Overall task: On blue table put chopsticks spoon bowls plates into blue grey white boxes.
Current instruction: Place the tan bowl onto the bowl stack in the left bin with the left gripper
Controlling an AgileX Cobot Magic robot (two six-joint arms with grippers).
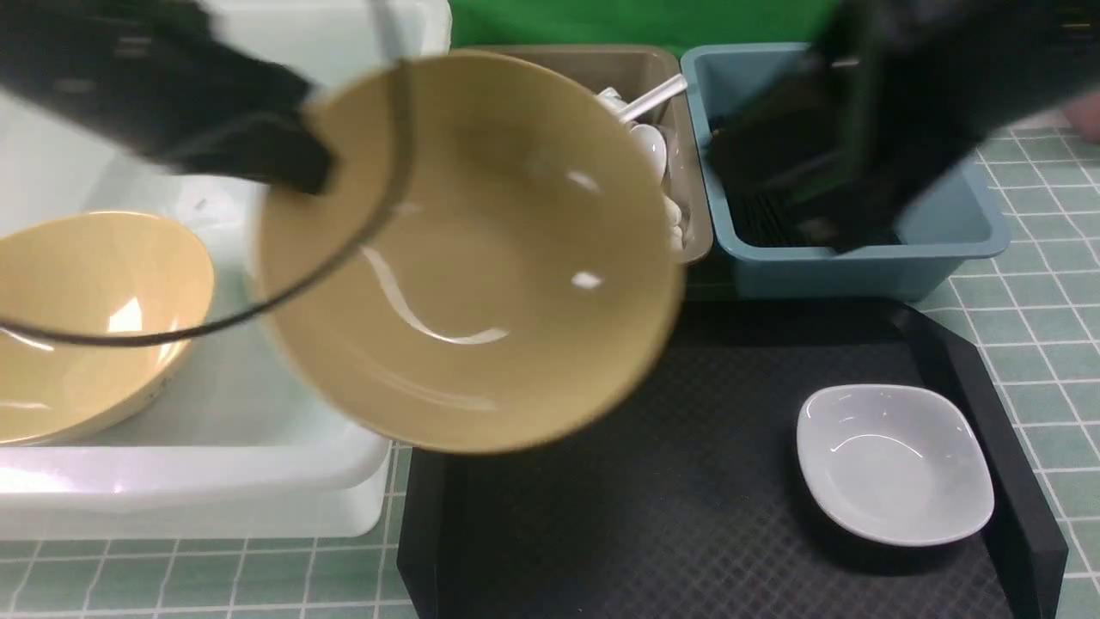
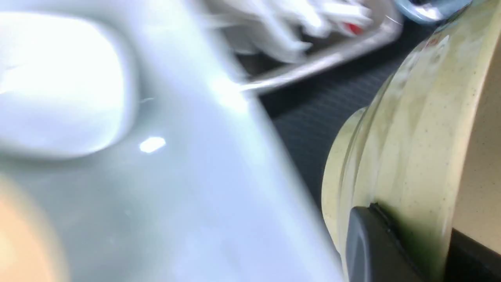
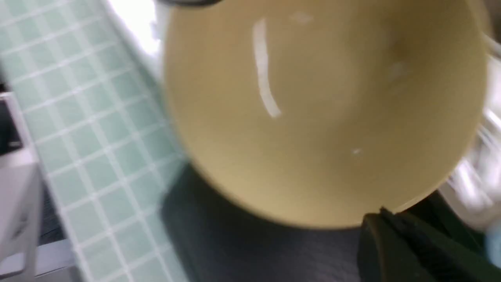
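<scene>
Front view. Pinches the raised bowl (image 1: 468, 249) by its rim with the left gripper (image 1: 301, 168), jaws closed tight on it, and hangs it tilted, mouth toward the camera, above the far left corner of the black tray (image 1: 653, 533). Shows a second bowl (image 1: 86, 318) leaning inside the white tub (image 1: 198, 481), left of the tray. Shows the taupe box (image 1: 619, 69) just behind the tray, white spoons (image 1: 649, 146) in it, and the blue-grey box (image 1: 842, 271) also behind the tray, chopsticks (image 1: 765, 223) lying inside. Holds the right gripper (image 1: 846, 236) high, in line with that box behind the tray, fingers drawn together; cannot tell through the blur whether on anything. Shows one white plate (image 1: 894, 464) on the tray's near right part, and the blue table (image 1: 1048, 344) under and around the tray.

Left wrist view. Presses a black finger pad (image 2: 366, 246) against the speckled outer wall of the raised bowl (image 2: 411, 137), clear above the tray's (image 2: 313, 117) textured floor. Blurs the white tub (image 2: 176, 176) beside the tray and the taupe box (image 2: 325, 58) rim behind it.

Right wrist view. Looks into the raised bowl (image 3: 321, 113), above the tray (image 3: 242, 250). Shows dark fingers (image 3: 391, 254) over the tray, closed, nothing legible between them. Shows blue table (image 3: 98, 137) tiles beside the tray.
</scene>
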